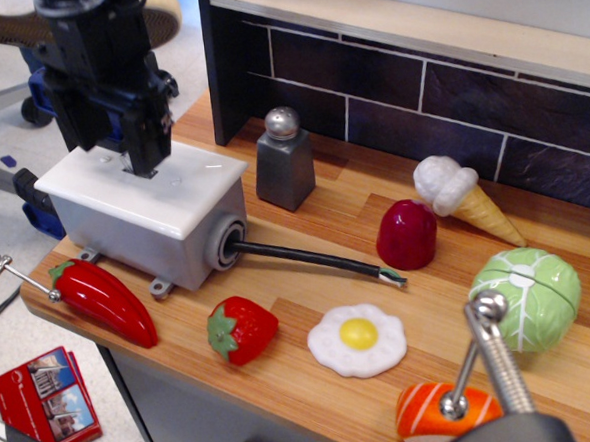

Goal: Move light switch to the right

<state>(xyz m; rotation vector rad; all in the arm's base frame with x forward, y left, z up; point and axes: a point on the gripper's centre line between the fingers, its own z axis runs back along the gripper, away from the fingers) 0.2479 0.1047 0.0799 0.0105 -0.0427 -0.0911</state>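
Observation:
The light switch box is grey with a white cover plate and stands at the left of the wooden counter. A black cable runs out of its right end. My black gripper has come down from above onto the plate. Its jaws stand apart, with a blue clamp showing in the gap. The right finger touches the plate where the silvery toggle lever sits, and it hides part of the lever.
A grey salt shaker stands just right of the box, before a dark tiled wall. A red pepper, strawberry, fried egg, red cup, ice cream cone and cabbage lie on the counter.

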